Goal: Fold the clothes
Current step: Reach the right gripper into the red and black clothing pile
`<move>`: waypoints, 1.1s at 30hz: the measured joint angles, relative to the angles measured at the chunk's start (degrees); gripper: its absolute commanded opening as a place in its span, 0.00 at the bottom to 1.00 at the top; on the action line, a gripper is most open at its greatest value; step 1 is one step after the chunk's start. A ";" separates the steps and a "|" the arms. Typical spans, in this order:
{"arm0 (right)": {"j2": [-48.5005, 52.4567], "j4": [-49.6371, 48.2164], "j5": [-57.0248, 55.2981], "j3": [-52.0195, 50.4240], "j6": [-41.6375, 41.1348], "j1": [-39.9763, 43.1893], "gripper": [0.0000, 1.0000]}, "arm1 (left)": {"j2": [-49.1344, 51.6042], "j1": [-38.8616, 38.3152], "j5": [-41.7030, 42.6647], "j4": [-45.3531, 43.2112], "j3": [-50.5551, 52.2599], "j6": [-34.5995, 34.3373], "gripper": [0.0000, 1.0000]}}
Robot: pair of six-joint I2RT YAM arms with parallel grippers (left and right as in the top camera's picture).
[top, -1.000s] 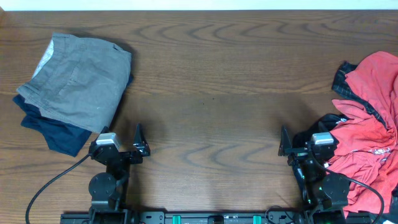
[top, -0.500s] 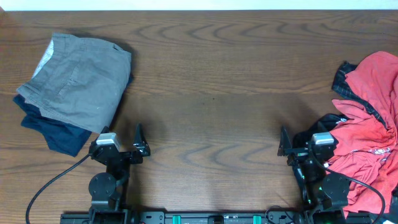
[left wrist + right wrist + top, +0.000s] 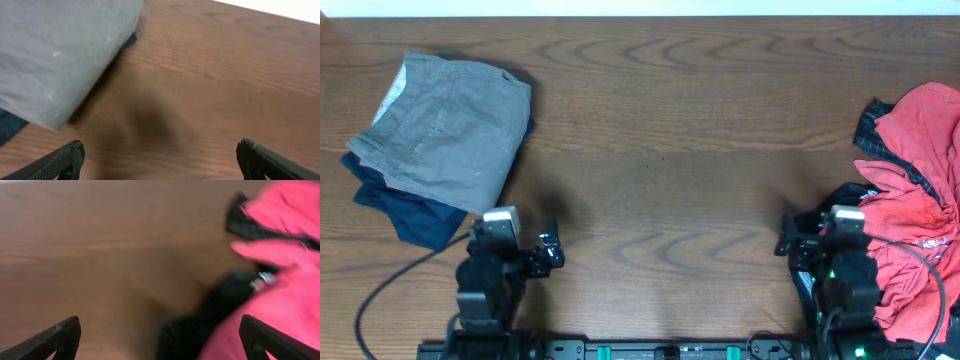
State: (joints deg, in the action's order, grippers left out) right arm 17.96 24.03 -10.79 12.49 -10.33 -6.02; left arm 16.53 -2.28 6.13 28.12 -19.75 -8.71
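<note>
Both arms have shifted slightly at the worktop's (image 3: 660, 130) near edge. The left hand (image 3: 160, 160) and right hand (image 3: 160, 330) are spread wide, holding nothing. The red T-shirt (image 3: 920, 200) lies crumpled at the right end, just beside the right hand.

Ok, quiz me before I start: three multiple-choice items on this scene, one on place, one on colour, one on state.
1. Where on the table does the shirt lie?
A. centre
B. right edge
C. left edge

2. What colour lies under the grey garment?
A. white
B. green
C. navy

3. How are the left gripper and right gripper?
A. both open, empty
B. both shut
C. one holds the shirt

Answers:
1. B, the red heap sits at the right edge in the overhead view.
2. C, the navy garment shows beneath it.
3. A, each wrist view shows fingers wide apart with nothing between them.
</note>
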 measured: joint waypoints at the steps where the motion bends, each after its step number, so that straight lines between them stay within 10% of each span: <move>1: 2.56 1.44 -0.92 1.84 -0.81 0.28 0.99 | 2.36 0.00 0.13 1.79 -2.60 0.00 0.98; 22: 49.16 1.79 -8.63 14.29 -11.76 11.80 0.74 | 33.94 0.00 4.70 9.42 -15.69 -0.02 0.98; 27: 54.40 -0.61 -9.18 14.29 -14.82 14.16 0.21 | 34.42 0.00 4.70 9.38 -15.69 0.00 0.98; 33: 53.24 2.14 -9.35 15.56 -16.20 14.23 0.04 | 34.42 0.00 4.72 8.96 -15.69 0.00 0.98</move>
State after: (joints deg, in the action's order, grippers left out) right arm 71.20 26.17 -20.14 28.05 -26.52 8.21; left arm 50.96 -2.28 10.85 37.08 -35.44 -8.71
